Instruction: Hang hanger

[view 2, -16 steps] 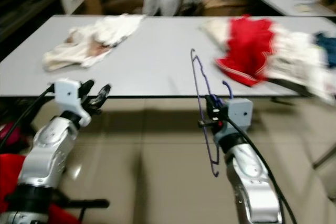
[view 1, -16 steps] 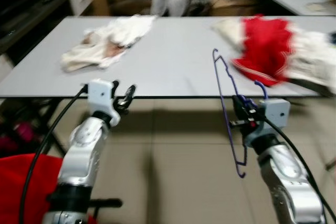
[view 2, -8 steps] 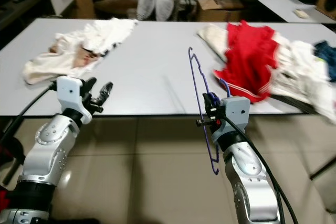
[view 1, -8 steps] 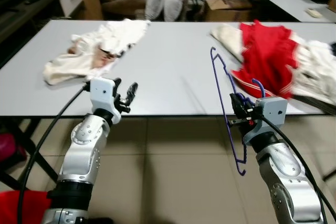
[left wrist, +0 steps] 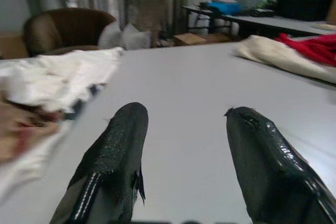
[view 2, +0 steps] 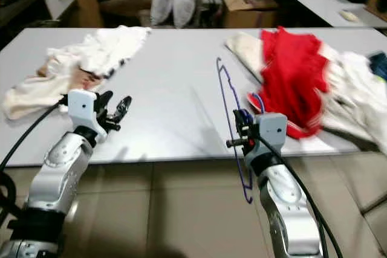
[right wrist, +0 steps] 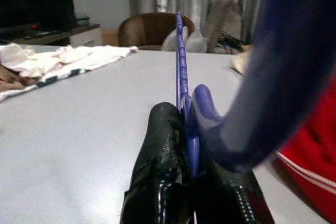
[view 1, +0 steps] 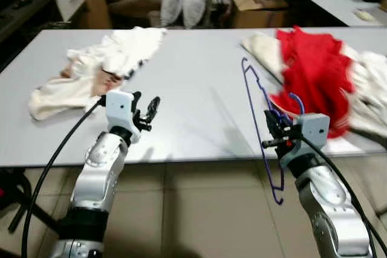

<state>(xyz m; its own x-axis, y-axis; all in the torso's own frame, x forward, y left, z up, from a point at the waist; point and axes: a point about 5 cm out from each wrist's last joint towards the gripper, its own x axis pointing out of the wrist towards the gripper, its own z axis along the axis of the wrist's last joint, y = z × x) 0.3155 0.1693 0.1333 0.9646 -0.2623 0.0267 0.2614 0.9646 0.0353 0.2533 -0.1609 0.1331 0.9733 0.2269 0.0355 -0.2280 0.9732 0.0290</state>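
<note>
We hold the blue wire hanger point(view 1: 261, 126) in our right gripper point(view 1: 273, 131), at the lower right of the left eye view, just at the near edge of the grey surface point(view 1: 193, 89). The jaws are pinched on the wire close to its hook, and the right wrist view shows the two black fingers point(right wrist: 157, 171) pressed together with the blue wire caught between them. The hanger stands nearly upright, edge-on to us, its frame running from above the surface down past the edge toward the tiled floor point(view 1: 199, 209).

Our left gripper point(view 1: 148, 110) sits at the lower left, over the near part of the surface, with its jaws spread and nothing between them (the left wrist view looks out between the two fingers across bare grey top).

As far as we can judge, the pick-up is done: the hanger is off the surface and secure in our grip. What is left is the hanging itself, and we see no rail, rod or hook to hang it on, so we would first have to find one and carry the hanger there.

Lying on the surface are a crumpled white garment point(view 1: 103, 67) at the upper left and a red garment point(view 1: 311, 70) at the upper right, near the hanger but apart from it. We can read no brand, label or writing anywhere; the frames are too soft for that.
</note>
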